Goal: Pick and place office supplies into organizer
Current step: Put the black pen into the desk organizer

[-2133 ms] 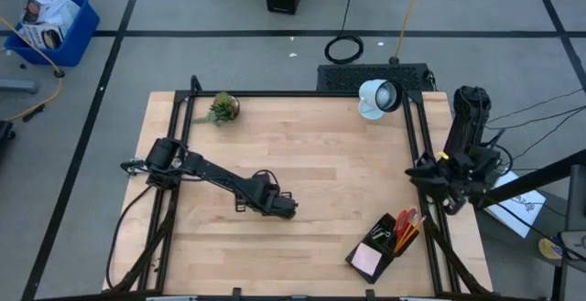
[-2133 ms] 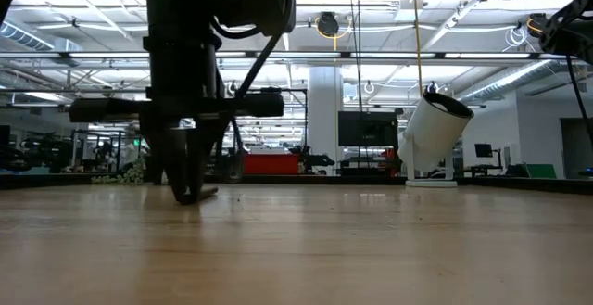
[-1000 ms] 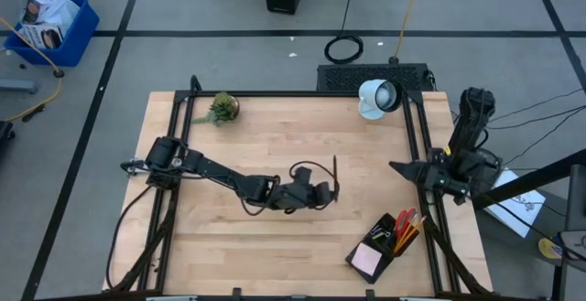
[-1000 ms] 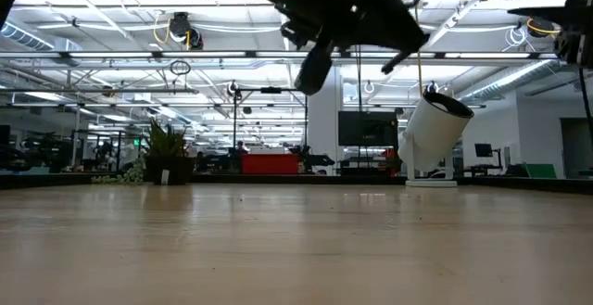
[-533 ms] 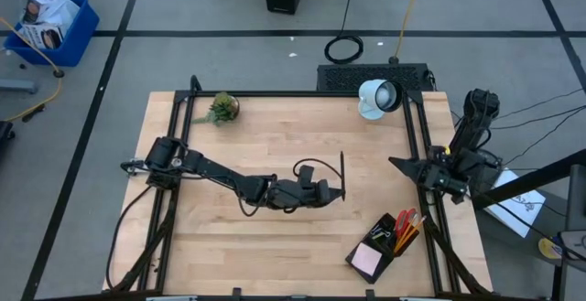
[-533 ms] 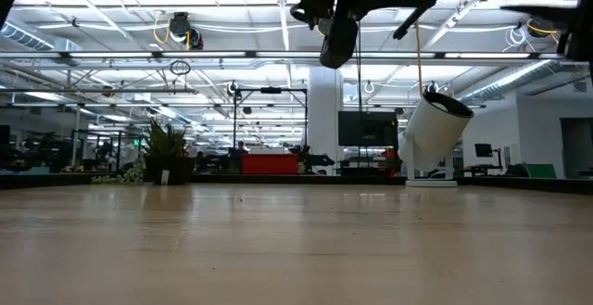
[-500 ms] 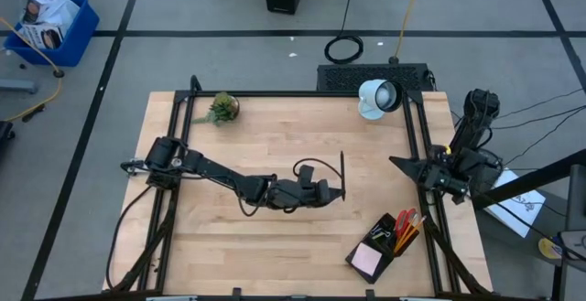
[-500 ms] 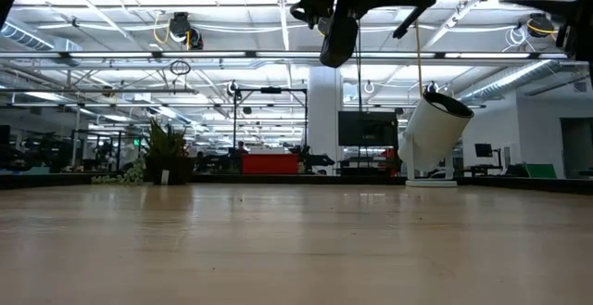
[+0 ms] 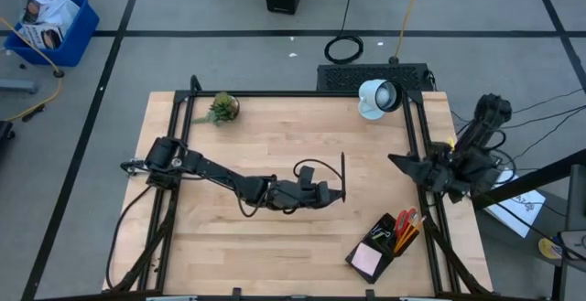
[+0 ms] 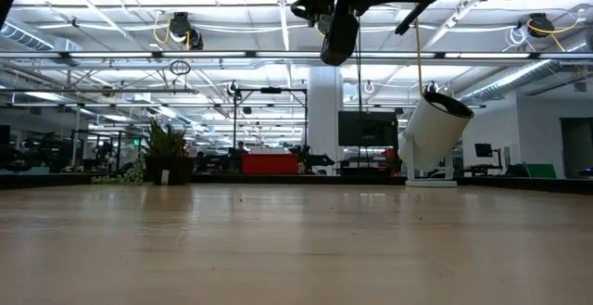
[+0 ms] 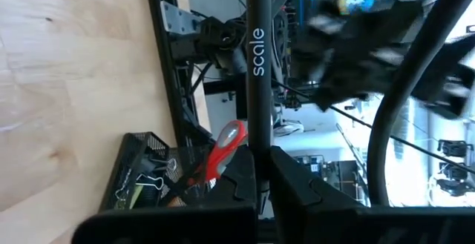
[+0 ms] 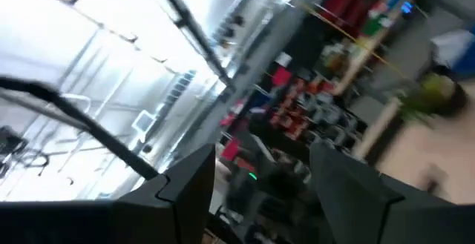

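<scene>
While our left tool [image 9: 337, 191] hangs above the middle of the worktop [image 9: 275, 136], its fingers are pinched tight on a black pen [image 9: 341, 171], which we hold clear of the wood with its long axis running roughly from the near edge toward the far one. We see the organizer [image 9: 383, 241] at the near right corner, already carrying red-handled scissors [image 9: 406, 219], pencils and a pink sticky-note pad [image 9: 367, 260]. It lies toward the near right of the pen, close but with bare wood between, and the left wrist view shows the pen's shaft [image 11: 257, 66] crossing in front of the mesh tray [image 11: 137, 173]. Our right tool [image 9: 400, 165], fingers spread wide and empty, moves at the right edge toward the pen; we hold the left arm, already loaded, still for the right to take the pen.
</scene>
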Tool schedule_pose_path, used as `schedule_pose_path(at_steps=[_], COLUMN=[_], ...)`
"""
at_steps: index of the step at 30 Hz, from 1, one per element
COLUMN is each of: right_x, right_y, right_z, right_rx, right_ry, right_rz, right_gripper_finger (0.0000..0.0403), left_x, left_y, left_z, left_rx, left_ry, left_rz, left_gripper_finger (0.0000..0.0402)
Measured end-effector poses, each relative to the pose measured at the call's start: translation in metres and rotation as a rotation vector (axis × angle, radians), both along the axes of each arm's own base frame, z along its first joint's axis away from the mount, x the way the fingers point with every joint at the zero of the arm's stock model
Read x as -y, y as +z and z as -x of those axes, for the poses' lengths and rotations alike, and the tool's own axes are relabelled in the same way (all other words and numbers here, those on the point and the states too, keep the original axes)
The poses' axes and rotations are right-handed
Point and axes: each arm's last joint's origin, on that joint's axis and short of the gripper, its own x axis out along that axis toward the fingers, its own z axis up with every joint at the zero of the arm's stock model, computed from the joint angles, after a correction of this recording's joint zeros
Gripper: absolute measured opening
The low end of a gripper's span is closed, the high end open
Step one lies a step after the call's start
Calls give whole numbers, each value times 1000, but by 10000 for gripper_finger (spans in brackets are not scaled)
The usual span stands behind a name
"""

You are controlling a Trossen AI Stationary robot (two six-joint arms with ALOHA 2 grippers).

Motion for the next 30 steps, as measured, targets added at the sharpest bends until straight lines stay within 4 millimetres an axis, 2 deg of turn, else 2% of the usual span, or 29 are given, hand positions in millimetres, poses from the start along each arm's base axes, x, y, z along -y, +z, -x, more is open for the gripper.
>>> schedule_pose_path(at_steps=[3,5,7,11,18,22,24,27,30], right_x=[2,6,11,24,50,61,64,66,68], right_y=[23,28,20,-7,-12,-40,-51,-53,-60], right_z=[-10,-15,-22,-41,-54,-67,-72,-76,-79], right_rx=[16,5,-18,-178,-211,-290,-276,-162,-166], right_ry=[-9,1,53,115,118,206,251,267,263], right_rz=[71,86,44,-26,-52,-163,-192,-219,-231], right_gripper_finger=[211,210,210,210,210,210,210,210,210], left_x=[2,3,3,3,2,2,2,2,2], left_y=[0,0,0,1,1,2,2,2,2], left_z=[0,1,1,1,1,1,1,1,1], left_rx=[4,4,4,6,7,18,18,21,22], left_ry=[-1,-2,0,1,11,18,17,17,17], left_rz=[0,-1,-1,-5,-10,-9,-16,-17,-16], left_gripper_finger=[11,18,18,6,21,9,6,13,21])
